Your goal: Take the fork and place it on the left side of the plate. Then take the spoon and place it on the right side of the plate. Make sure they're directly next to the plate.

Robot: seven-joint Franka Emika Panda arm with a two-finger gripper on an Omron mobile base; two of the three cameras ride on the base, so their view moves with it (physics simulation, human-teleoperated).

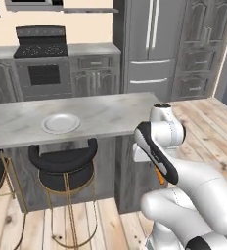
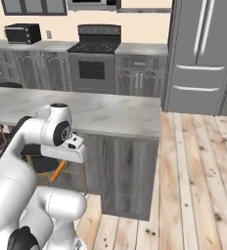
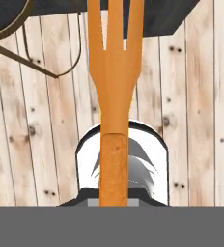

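The end effector point(image 3: 114, 200) is closed on the fork point(image 3: 115, 96), which is held roughly level, tines pointing forward toward the island, below the edge of the worktop point(image 1: 110, 114), off to the right of the plate point(image 1: 60, 123) and over the wooden floor point(image 3: 201, 120). The plate sits alone on the worktop with nothing beside it. I judge the task in its first stage: fork picked up but not placed, spoon step untouched.
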